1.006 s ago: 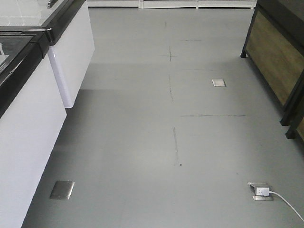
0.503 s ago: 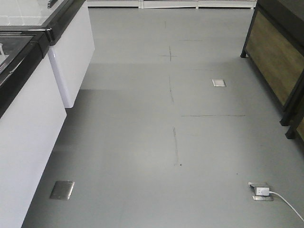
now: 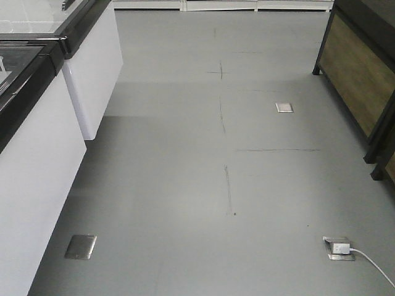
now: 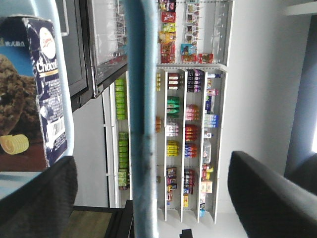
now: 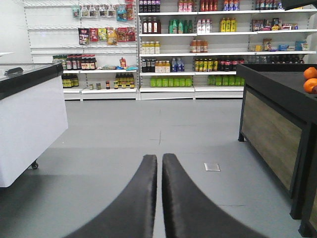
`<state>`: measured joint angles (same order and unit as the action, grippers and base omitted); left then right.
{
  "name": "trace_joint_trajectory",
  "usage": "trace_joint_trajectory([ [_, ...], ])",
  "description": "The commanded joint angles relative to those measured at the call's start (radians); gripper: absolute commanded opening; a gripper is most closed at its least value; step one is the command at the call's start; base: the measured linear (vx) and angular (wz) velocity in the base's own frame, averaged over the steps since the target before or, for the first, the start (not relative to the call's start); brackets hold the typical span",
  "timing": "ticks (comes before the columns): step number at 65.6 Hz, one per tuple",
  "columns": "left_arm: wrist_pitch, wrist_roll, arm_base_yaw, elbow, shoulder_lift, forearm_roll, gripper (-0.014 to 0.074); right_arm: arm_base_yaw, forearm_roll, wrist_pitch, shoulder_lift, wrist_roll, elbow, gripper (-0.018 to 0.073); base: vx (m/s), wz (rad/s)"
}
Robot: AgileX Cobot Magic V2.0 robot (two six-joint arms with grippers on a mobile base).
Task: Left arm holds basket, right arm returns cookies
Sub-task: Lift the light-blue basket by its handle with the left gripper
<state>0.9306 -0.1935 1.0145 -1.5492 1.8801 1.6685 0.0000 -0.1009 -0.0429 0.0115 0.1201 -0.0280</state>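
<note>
Hardly anything has moved since a second ago: in the front view the grey floor [image 3: 203, 185] and its socket with the white cable [image 3: 338, 248] sit almost where they did, so my base is barely creeping, if at all.

My left gripper [image 4: 151, 158] is spread wide, with a pale blue bar of the basket [image 4: 141, 99] running between its fingers; neither finger visibly presses it. The cookies [image 4: 29, 94] show behind another blue band, seemingly inside the basket. My right gripper [image 5: 159, 157] is closed down to a slit with nothing in it, pointing at the store shelves [image 5: 198, 44] between a white counter [image 5: 29, 119] and a dark stand carrying oranges [image 5: 310, 79].

As I judge it, the step in hand is taking hold of the basket's handle with my left gripper. I should keep my left wrist level so the box does not slide, and spread my right gripper before it reaches for the narrow sides of the box.

Where the bar rests on my left gripper is cut off, the box is cropped at the frame edge, and I cannot tell which shelf the cookies belong on. Neither arm shows in the front view.
</note>
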Motion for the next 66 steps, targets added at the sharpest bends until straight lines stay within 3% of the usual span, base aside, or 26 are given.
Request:
trace_joint_trajectory([
  [1,-0.008,-0.002,-0.007,-0.030,-0.051,0.103,0.0590,-0.001,-0.002,0.074,0.012,-0.007,-0.018,-0.0006,0.00,0.00],
  [9,-0.024,-0.002,-0.007,-0.030,-0.051,0.115,0.0545,-0.001,-0.002,0.074,0.012,-0.007,-0.018,-0.0006,0.00,0.00],
  [15,-0.035,-0.002,-0.007,-0.030,-0.051,0.115,0.0442,-0.001,-0.002,0.074,0.012,-0.007,-0.018,-0.0006,0.00,0.00],
  [22,-0.034,-0.008,-0.006,-0.030,-0.051,0.115,0.0190,-0.001,-0.002,0.074,0.012,-0.007,-0.018,-0.0006,0.00,0.00],
  [27,-0.019,-0.059,-0.008,-0.030,-0.051,0.115,-0.0008,-0.001,-0.002,0.074,0.012,-0.007,-0.018,-0.0006,0.00,0.00],
  [36,-0.019,-0.076,-0.007,-0.030,-0.051,0.115,-0.0008,-0.001,-0.002,0.074,0.012,-0.007,-0.018,-0.0006,0.00,0.00],
  [50,-0.020,-0.035,-0.008,-0.044,-0.051,0.115,-0.0006,-0.001,-0.002,0.074,0.012,-0.007,-0.018,-0.0006,0.00,0.00],
  [66,-0.027,0.010,-0.028,-0.251,-0.051,0.115,-0.0006,-0.001,-0.002,0.074,0.012,-0.007,-0.018,-0.0006,0.00,0.00],
])
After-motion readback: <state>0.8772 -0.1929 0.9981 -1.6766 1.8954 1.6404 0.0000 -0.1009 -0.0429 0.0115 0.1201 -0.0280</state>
